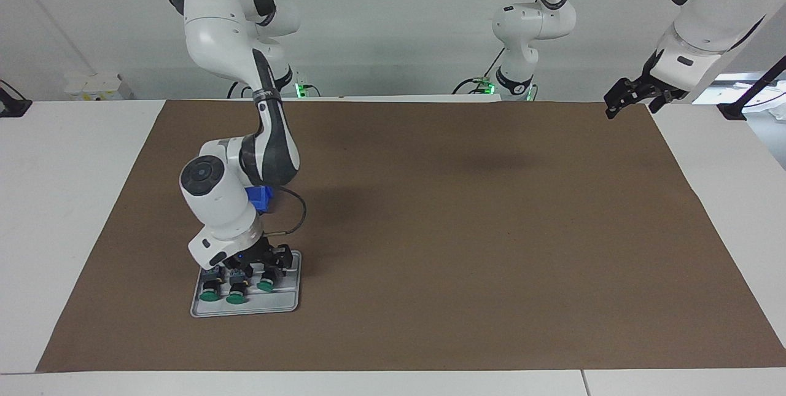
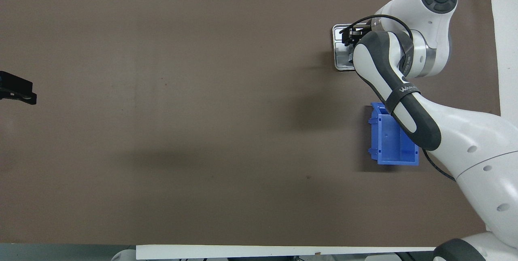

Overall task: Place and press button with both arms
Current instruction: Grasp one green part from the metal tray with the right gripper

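Note:
Three alike buttons with green caps lie in a row on a small grey tray (image 1: pixel 288 304), toward the right arm's end of the table: one (image 1: pixel 210 295), the middle one (image 1: pixel 236 298) and one (image 1: pixel 265 285). My right gripper (image 1: pixel 249 268) is down at the tray, right over the rear blocks of the buttons, about at the one nearest the table's middle. In the overhead view the right gripper (image 2: pixel 350 37) and its arm cover the tray (image 2: pixel 338 60), and the buttons are hidden. My left gripper (image 1: pixel 617 104) is open and empty, and waits high over the left arm's end of the table (image 2: pixel 17 90).
A blue plastic bin (image 2: pixel 388 143) stands on the brown mat (image 1: pixel 466 236), nearer to the robots than the tray; the right arm partly hides it in the facing view (image 1: pixel 261 198). A cable loops from the right wrist beside the tray.

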